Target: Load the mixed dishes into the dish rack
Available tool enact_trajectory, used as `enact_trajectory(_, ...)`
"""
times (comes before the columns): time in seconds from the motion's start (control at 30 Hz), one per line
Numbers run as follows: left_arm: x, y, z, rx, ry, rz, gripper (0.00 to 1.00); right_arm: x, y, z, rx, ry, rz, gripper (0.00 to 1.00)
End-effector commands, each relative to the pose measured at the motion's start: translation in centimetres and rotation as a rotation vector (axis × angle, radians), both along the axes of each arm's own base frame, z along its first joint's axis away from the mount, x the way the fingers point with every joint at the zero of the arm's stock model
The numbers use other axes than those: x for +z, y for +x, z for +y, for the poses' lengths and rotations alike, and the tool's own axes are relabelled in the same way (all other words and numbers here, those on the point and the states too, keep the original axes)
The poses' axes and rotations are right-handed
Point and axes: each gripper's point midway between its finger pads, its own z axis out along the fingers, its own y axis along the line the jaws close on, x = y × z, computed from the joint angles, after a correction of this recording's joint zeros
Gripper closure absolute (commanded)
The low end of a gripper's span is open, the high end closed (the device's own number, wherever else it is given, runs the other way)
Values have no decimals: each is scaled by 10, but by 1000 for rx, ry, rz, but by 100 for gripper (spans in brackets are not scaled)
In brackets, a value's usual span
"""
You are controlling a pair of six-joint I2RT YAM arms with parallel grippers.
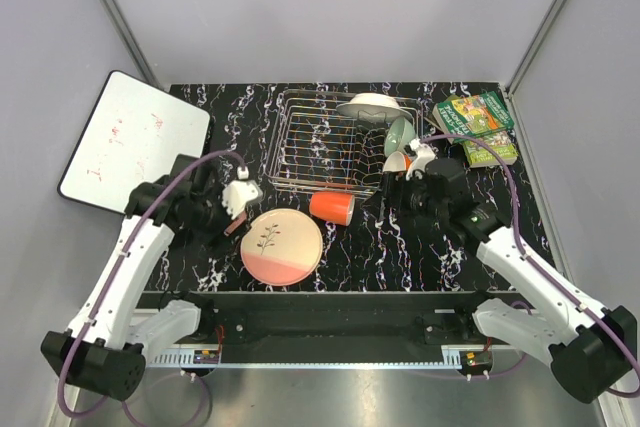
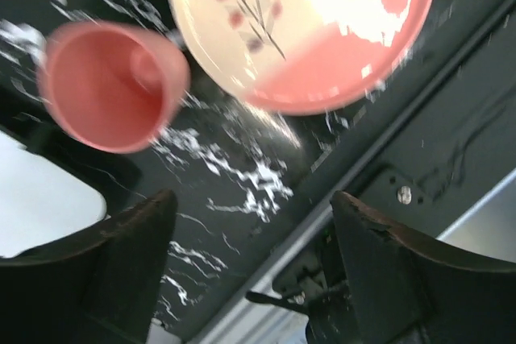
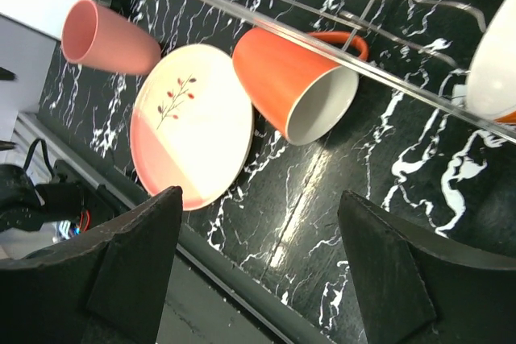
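Near the spread left pincer (image 2: 251,203), the pink cup (image 2: 109,86) lies sideways, plain only in wrist views.

Soft, even light falls from overhead in the top view. The pale walls (image 1: 330,7) are bright, the picture is sharp, and only faint shadows lie on the black table (image 1: 400,247). The left wrist view is smeared by motion blur: the pink cup (image 2: 109,86) has fuzzy edges and the plate (image 2: 322,30) carries a white patch of glare. The left gripper (image 2: 251,199) is dark and out of focus. The right wrist view is crisper: the orange mug (image 3: 294,86) is clear and a sheen streaks the tabletop. The bowl (image 3: 496,70) at the right edge is blown out, and the right gripper (image 3: 260,197) is shadowed and soft.
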Motion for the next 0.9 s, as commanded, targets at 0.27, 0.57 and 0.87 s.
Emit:
enact_trajectory(0.27, -89, -14, 35, -19, 146, 238, 27, -10, -24, 23, 102, -49, -31, 13)
enact_trajectory(0.57, -120, 32, 16, 13, 65, 345, 28, -27, -34, 29, 121, -5, -9, 12)
enact_trajectory(0.87, -129, 50, 4, 26, 28, 376, 30, -35, -45, 30, 143, -26, -17, 14)
